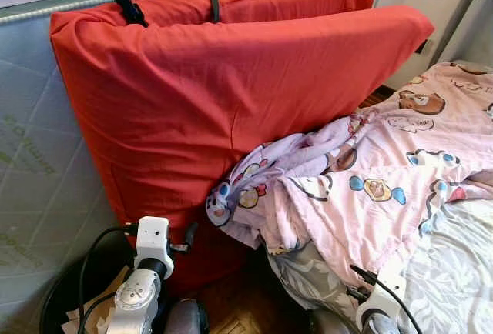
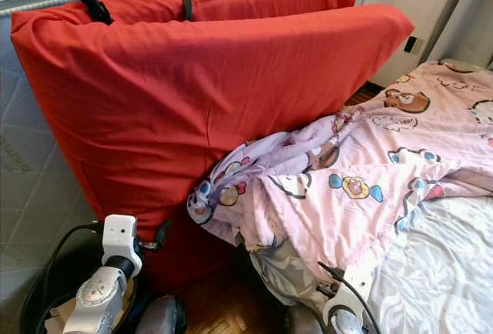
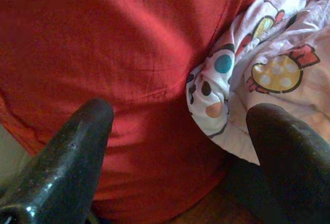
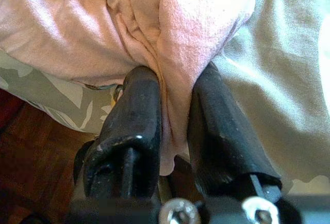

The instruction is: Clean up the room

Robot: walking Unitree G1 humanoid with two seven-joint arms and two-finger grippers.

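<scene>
Pink blanket (image 4: 170, 38) fold pinched in right tool (image 4: 175, 110), left tool (image 3: 180, 146) spread beside it

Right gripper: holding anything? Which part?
Yes. The right gripper is shut on a fold at the edge of the pink blanket. The left gripper is open, holding nothing.

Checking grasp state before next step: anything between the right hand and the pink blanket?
Nothing visible. In the right wrist view the right hand is already shut on a fold of the pink blanket at the bed's edge. The left hand is open, facing the red folded mattress.
</scene>
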